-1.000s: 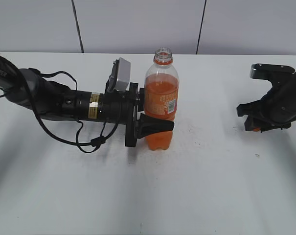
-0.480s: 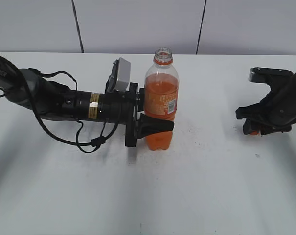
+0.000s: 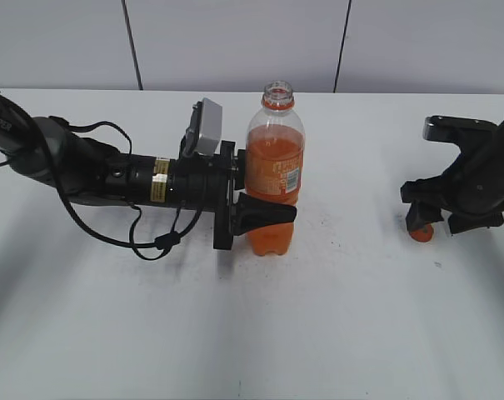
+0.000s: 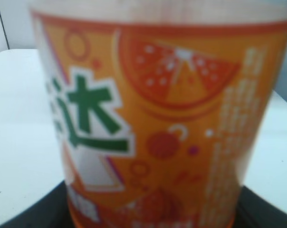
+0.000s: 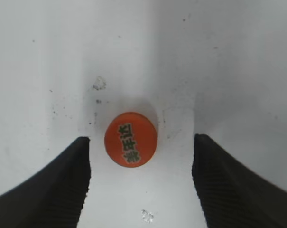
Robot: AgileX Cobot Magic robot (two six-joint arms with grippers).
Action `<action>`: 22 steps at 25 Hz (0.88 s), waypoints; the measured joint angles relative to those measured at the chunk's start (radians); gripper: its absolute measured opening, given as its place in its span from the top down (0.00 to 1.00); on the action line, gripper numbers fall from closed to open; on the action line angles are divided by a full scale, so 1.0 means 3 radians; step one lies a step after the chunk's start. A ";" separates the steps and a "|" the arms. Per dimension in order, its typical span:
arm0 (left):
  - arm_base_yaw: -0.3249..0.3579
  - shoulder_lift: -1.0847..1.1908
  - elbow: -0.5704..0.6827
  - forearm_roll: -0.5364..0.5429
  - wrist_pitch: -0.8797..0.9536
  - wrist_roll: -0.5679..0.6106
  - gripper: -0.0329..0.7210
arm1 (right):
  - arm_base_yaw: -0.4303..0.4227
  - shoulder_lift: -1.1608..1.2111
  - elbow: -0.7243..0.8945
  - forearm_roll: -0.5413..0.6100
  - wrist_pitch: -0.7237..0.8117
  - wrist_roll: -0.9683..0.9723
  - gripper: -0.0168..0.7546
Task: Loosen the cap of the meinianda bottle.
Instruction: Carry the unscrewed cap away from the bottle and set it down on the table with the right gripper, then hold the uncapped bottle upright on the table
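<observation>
The white counter (image 3: 343,317) carries the meinianda bottle (image 3: 274,179) near its middle and the cap (image 3: 421,232) well apart on the right side. The bottle stands upright with its mouth uncovered. Behind the counter stands a pale panelled wall (image 3: 235,42). Nothing lies between bottle and cap.

My left pincer (image 3: 264,208) is clamped on the bottle's labelled mid-body, one dark finger crossing the front below the label. My left arm (image 3: 93,171) lies nearly level above the counter, reaching in from the left edge, with a loose black cable (image 3: 143,242) hanging under it. In the left wrist view the bottle's orange label (image 4: 152,123) fills the frame, blurred by closeness.

My right pincer (image 5: 141,178) is spread wide. The cap (image 5: 131,138) lies flat on the counter between the two ribbed fingers (image 5: 48,185), printed top upward, touching neither. In the exterior view my right pincer (image 3: 439,218) hangs low over the counter at the right edge, with the cap just under its left finger.
</observation>
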 joint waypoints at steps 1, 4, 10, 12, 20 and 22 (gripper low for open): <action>0.0000 0.0000 0.0000 -0.0010 0.0004 0.0000 0.42 | 0.0000 0.0000 -0.0036 0.0026 0.0048 0.0000 0.33; 0.0000 0.0000 0.0000 -0.0038 0.0016 -0.0003 0.37 | 0.0000 0.0000 -0.0247 0.0130 0.0390 0.0000 0.33; 0.0000 0.0000 0.0000 -0.0095 0.0024 0.0000 0.19 | 0.0000 0.0000 -0.0919 0.0181 0.1219 0.0000 0.32; 0.0000 0.0000 0.0000 -0.0095 0.0024 0.0000 0.18 | 0.0000 0.0001 -0.1122 0.0185 0.1374 0.0000 0.32; 0.0003 -0.0266 0.0003 -0.0081 0.0029 0.0000 0.18 | 0.0000 0.0003 -0.1756 0.0189 0.1881 0.0000 0.32; 0.0003 -0.0366 0.0003 -0.0069 0.0026 0.0000 0.18 | 0.0000 0.0003 -0.1847 0.0194 0.2007 0.0000 0.32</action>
